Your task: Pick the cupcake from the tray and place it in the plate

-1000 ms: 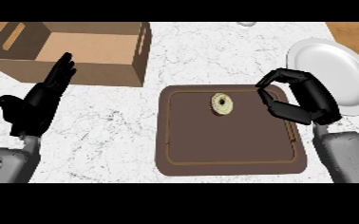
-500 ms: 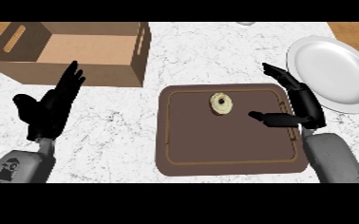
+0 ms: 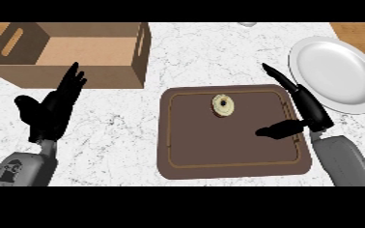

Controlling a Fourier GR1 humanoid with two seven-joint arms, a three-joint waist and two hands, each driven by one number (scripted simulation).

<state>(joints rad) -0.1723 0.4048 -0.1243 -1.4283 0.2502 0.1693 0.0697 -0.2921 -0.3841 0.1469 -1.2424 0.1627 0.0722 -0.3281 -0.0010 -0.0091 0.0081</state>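
Task's barely begun: cupcake [image 3: 224, 105] not picked up yet, plate [image 3: 335, 75] has nothing on it. Left to do, by my read: reach, grasp, lift, carry over, set down, i.e. pretty much all of it.

Right hand [image 3: 308, 111] is over the tray's [image 3: 235, 166] right edge, spread wide, fingers straight and pointing away from the robot, thumb sticking out leftward over the tray. It holds nothing; whether it touches the tray I can't tell.

Cupcake sits to the left of that hand, a bit farther out than the thumb, near the tray's far edge and apart from the hand.

Plate lies beyond and to the right of the hand, off the tray on the counter [image 3: 206, 53].

Left hand [image 3: 49, 111] rests open, fingers up, at the view's left, w/ a cardboard box [image 3: 78, 53] beyond it.
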